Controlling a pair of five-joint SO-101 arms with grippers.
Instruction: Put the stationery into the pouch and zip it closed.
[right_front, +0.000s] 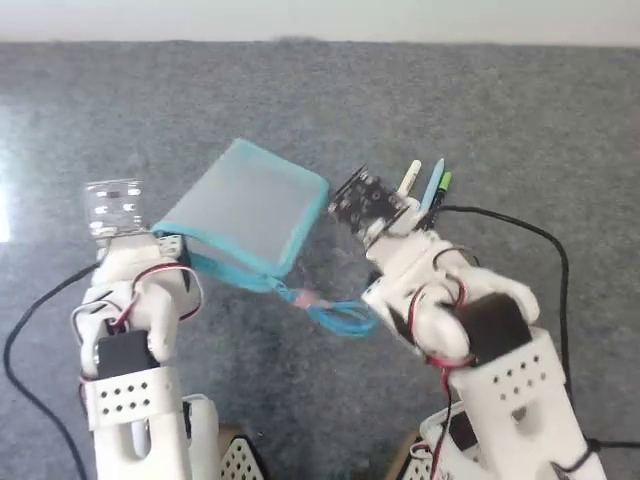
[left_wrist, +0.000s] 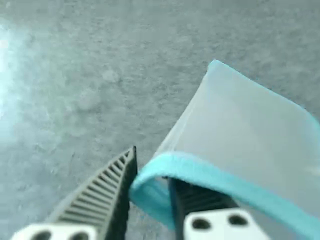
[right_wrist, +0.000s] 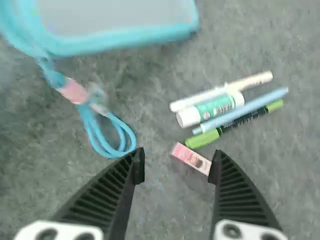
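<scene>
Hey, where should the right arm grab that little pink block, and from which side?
Pinch the pink block across its narrow width at mid-length, coming straight down from above. It lies flat, apart from the pens, and the right end effector hangs open over it.

A grey speckled table carries a cluster of pens, a glue stick, a pink eraser just beside them, and a blue cord loop nearby.
</scene>
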